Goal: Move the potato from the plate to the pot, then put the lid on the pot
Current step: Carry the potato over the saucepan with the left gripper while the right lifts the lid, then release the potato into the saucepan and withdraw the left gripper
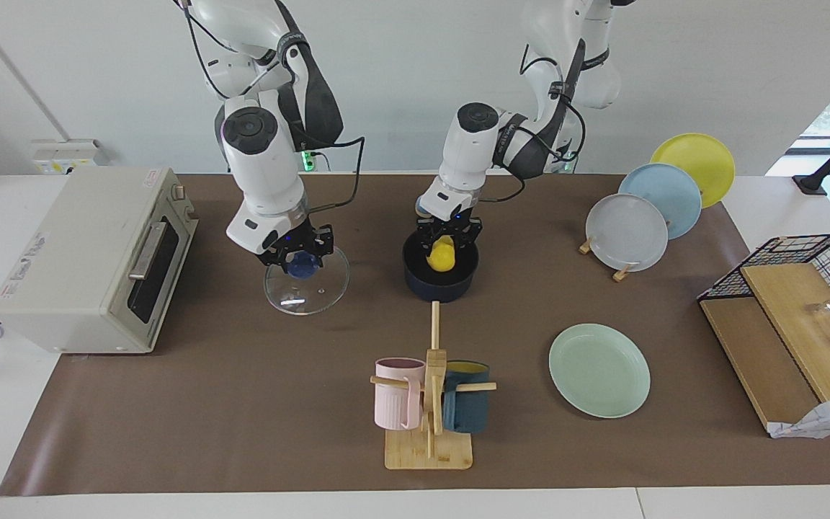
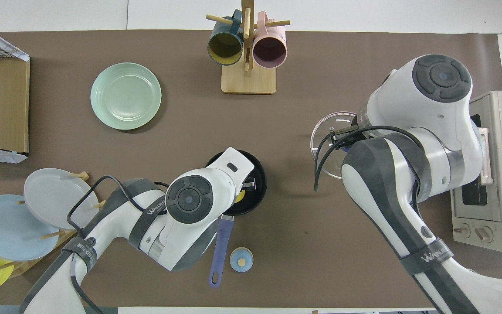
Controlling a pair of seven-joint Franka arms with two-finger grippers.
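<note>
The yellow potato [image 1: 442, 254] is down inside the navy pot [image 1: 441, 287], between the fingers of my left gripper [image 1: 447, 244], which is shut on it. In the overhead view only a sliver of the potato [image 2: 239, 196] shows under the left arm, inside the pot [image 2: 257, 172]. The pot's blue handle [image 2: 219, 248] points toward the robots. My right gripper [image 1: 304, 261] is shut on the blue knob of the glass lid [image 1: 308, 290] and holds it tilted above the mat, beside the pot toward the right arm's end. The mint plate [image 1: 599, 370] lies bare.
A toaster oven [image 1: 91, 259] stands at the right arm's end. A wooden mug rack [image 1: 429, 404] stands farther from the robots than the pot. A rack of upright plates [image 1: 644, 216] and a wire basket [image 1: 804, 249] stand at the left arm's end. A small bell [image 2: 241, 259] sits by the pot's handle.
</note>
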